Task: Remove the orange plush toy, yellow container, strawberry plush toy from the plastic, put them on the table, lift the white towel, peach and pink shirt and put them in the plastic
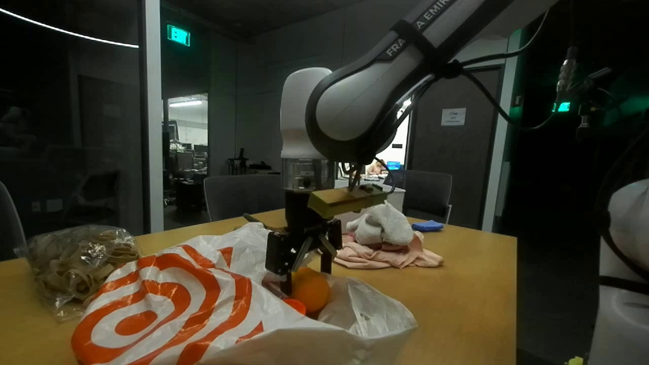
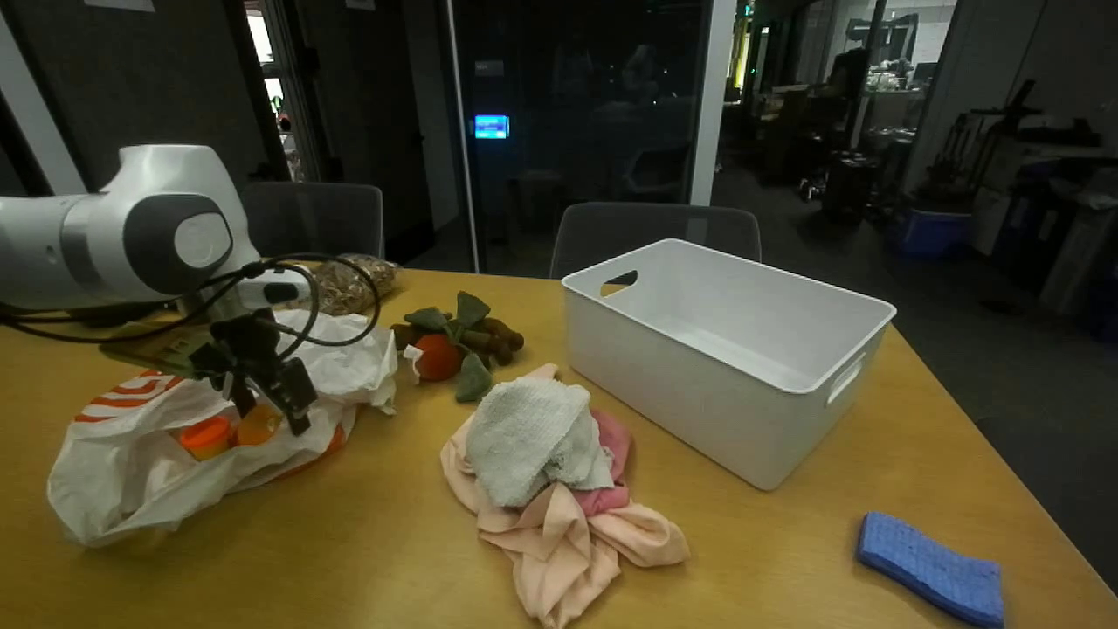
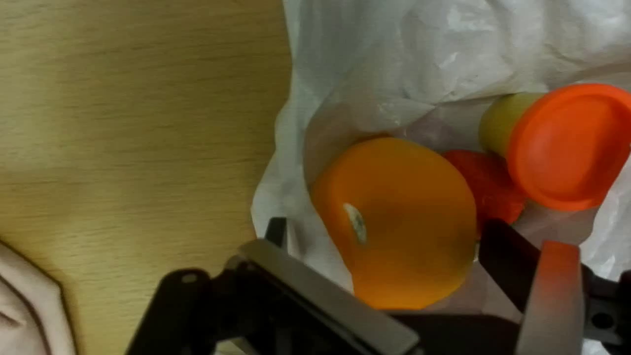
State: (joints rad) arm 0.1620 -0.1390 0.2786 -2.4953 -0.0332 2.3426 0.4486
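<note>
The orange plush toy [image 1: 311,293] lies in the open mouth of the white plastic bag [image 1: 228,309]; it also shows in the wrist view [image 3: 394,222]. My gripper [image 1: 307,281] is open and points down around the orange. In the wrist view [image 3: 384,234] one finger is close to the orange's right side; the bag's edge lies between the other finger and the orange. The yellow container [image 3: 569,145] with an orange lid lies beside it. A red piece [image 3: 485,182], perhaps the strawberry plush, is partly hidden between them. The white towel [image 2: 533,437] lies on the peach shirt [image 2: 559,542] and pink shirt [image 2: 614,450].
A white bin [image 2: 681,384] stands beyond the shirts. A plush with a red ball [image 2: 437,358] and green leaves lies between bag and bin. A clear bag of brown bands [image 1: 81,263] lies behind the plastic bag. A blue cloth [image 2: 930,568] lies near the table edge.
</note>
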